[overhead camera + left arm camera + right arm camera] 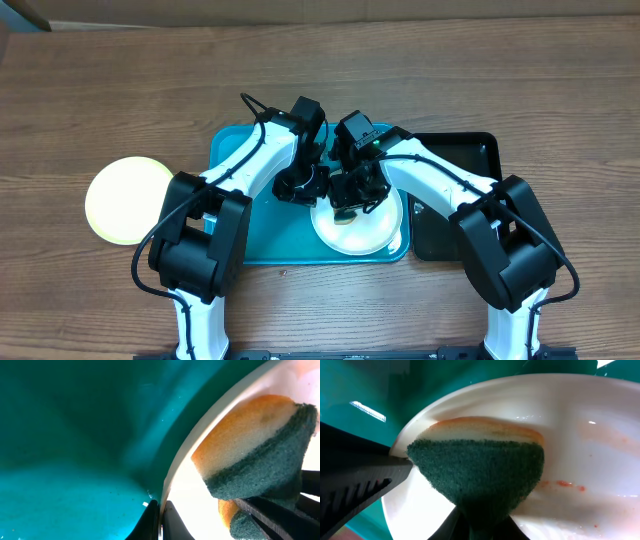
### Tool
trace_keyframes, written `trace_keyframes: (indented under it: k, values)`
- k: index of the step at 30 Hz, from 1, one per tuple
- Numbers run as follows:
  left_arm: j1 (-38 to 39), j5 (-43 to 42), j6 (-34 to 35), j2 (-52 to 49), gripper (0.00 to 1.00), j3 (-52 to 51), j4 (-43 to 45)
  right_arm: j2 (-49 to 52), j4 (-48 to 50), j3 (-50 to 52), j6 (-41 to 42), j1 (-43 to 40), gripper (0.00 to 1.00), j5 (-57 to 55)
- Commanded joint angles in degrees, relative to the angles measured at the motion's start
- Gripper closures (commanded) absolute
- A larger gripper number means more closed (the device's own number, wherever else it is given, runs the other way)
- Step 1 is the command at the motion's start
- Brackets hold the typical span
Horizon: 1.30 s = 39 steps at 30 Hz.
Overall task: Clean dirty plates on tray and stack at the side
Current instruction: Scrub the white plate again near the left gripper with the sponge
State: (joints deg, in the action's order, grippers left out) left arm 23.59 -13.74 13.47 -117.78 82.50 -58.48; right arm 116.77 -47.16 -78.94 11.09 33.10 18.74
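Rigid, slick-looking white plate (370, 236) is sitting at the tray (285, 236)'s right end; left gripper (160, 516) is pinching its rim, probably the safest hold; right gripper (480, 527) is clamping the soft sponge (477, 477).

Two plates in view: a white plate (375, 232) near centre, a yellow plate (128, 200) out left. Two trays: a blue tray (285, 235) in the middle, a black tray (470, 155) just right of it. One sponge (480, 475), orange with a green face. Two arms: left arm (240, 165), right arm (440, 180). Two hands: left hand (161, 520), right hand (482, 530). One counter (100, 90) under all. Red smears on the white plate too faint to count.
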Motion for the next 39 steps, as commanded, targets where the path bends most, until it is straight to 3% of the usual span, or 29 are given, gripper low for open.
trace_keyframes:
  k: [1, 6, 7, 9, 17, 29, 34, 39]
  values:
    - [1.4, -2.6, -1.3, -0.6, 0.96, -0.2, 0.3, 1.0, 1.6, 0.5, -0.5, 0.3, 0.83, 1.5]
    - [1.6, -2.6, -1.3, -0.6, 0.96, -0.2, 0.4, 1.0, 1.5, 0.5, 0.2, 0.3, 0.84, 1.5]
    - [1.6, -2.6, -1.3, -0.6, 0.96, -0.2, 0.4, 1.0, 1.0, 0.5, 1.6, 0.3, 0.92, 1.5]
    - [1.6, -2.6, -1.3, -0.6, 0.96, -0.2, 0.4, 1.0, 0.5, 0.5, 3.3, 0.3, 0.96, 1.5]
    - [1.6, -2.6, -1.2, -0.6, 0.96, -0.2, 0.3, 1.0, 0.6, 0.5, 10.3, 0.3, 0.96, 1.6]
    - [1.6, -2.6, -1.1, -0.6, 0.96, -0.2, 0.3, 1.0, 2.0, 0.5, 10.4, 0.3, 0.92, 5.4]
    - [1.6, -2.6, -1.0, -0.6, 0.96, -0.2, 0.2, 1.0, -1.2, 0.5, 20.8, -0.8, 0.96, -8.6]
    - [1.6, -2.6, -1.1, -0.6, 0.96, -0.2, 0.0, 1.0, -2.3, 0.4, 22.0, -3.7, 0.95, -8.9]
